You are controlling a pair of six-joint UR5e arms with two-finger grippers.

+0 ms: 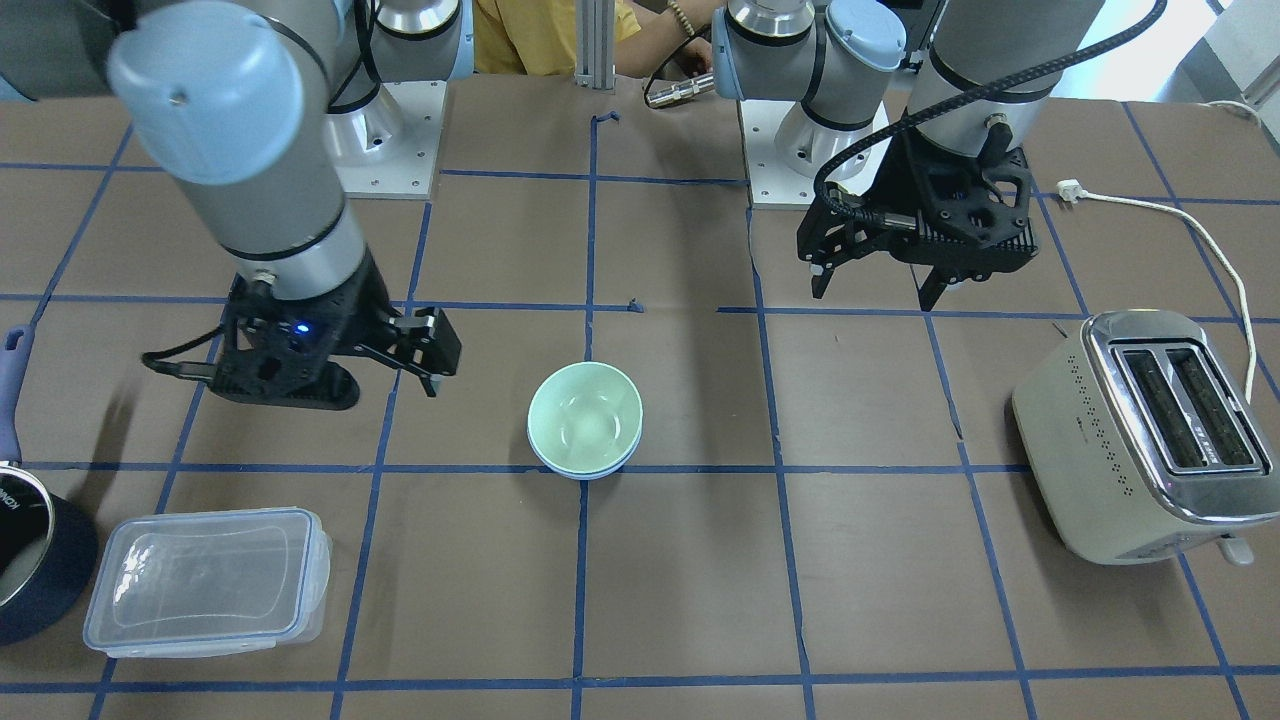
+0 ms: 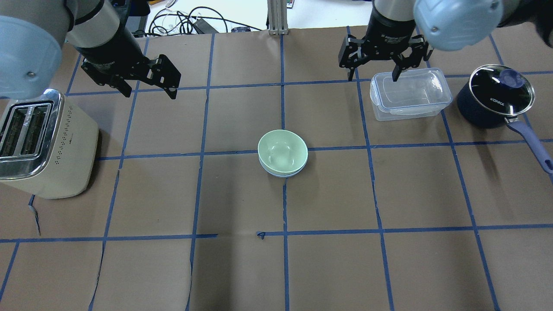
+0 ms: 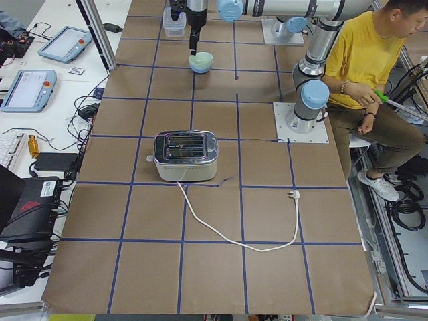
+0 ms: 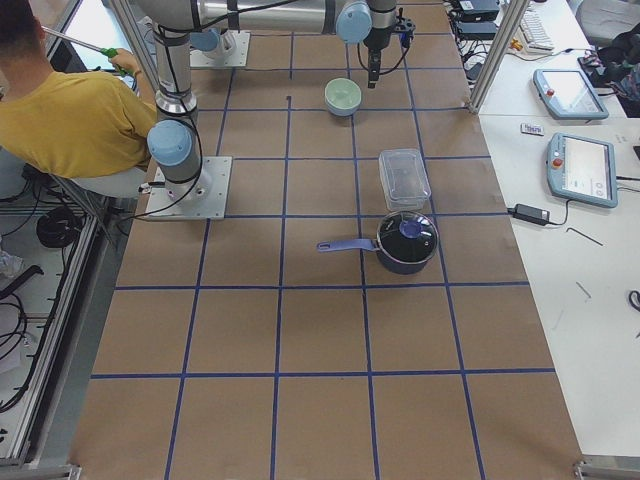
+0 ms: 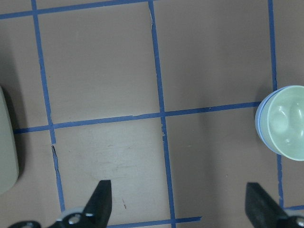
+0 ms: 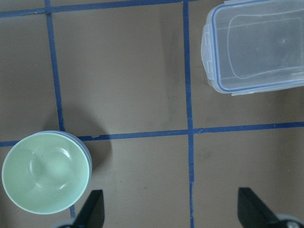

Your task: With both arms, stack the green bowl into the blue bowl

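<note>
The green bowl (image 1: 585, 415) sits nested inside the blue bowl (image 1: 586, 473) at the table's middle. Only the blue rim shows under it. The stack also shows in the overhead view, green bowl (image 2: 283, 149) in blue bowl (image 2: 283, 175), and in both wrist views, green bowl (image 5: 285, 121) and green bowl (image 6: 45, 171). My left gripper (image 2: 150, 93) is open and empty, raised above the table far to the stack's left. My right gripper (image 2: 373, 77) is open and empty, raised over the near edge of a clear box, apart from the bowls.
A cream toaster (image 2: 43, 142) stands at the left, its white cable (image 1: 1200, 230) trailing on the table. A clear lidded container (image 2: 408, 93) and a dark blue pot (image 2: 492, 95) with a glass lid stand at the right. A person in yellow (image 3: 371, 60) sits behind the robot.
</note>
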